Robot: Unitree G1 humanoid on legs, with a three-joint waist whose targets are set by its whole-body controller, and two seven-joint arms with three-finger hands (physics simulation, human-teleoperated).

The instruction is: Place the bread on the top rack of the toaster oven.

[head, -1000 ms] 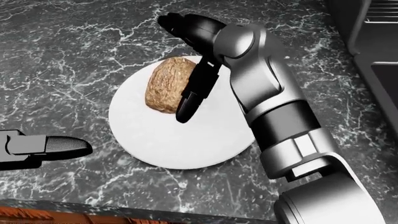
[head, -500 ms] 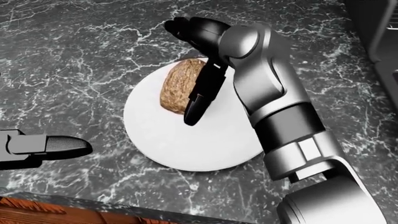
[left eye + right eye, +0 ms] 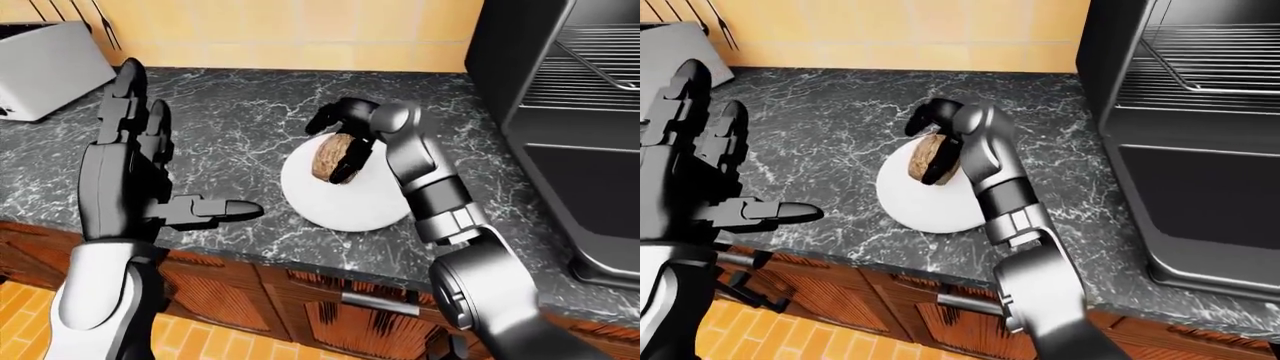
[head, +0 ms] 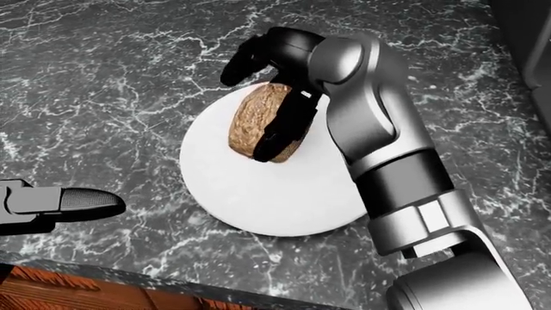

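Note:
The bread (image 4: 256, 119), a brown oval loaf, lies on a white plate (image 4: 258, 194) on the dark marble counter. My right hand (image 4: 258, 103) reaches over it. Its thumb (image 4: 282, 132) presses against the loaf's right side. Its fingers (image 4: 239, 63) curl over the upper left end, and a small gap still shows. My left hand (image 3: 185, 161) is held up open and empty at the left of the left-eye view, well clear of the plate. The toaster oven (image 3: 575, 112) stands open at the right, with its top wire rack (image 3: 1210, 75) showing.
A silver toaster (image 3: 50, 67) stands at the upper left of the counter against the yellow tiled wall. The counter's near edge (image 3: 300, 262) runs above wooden cabinet fronts. The oven's dark lower panel (image 3: 1200, 195) juts out at the right.
My right hand's fingers, stretched out before, have curled down over the bread, and the thumb has closed in on its side. The view shifted a little. The left hand stayed put.

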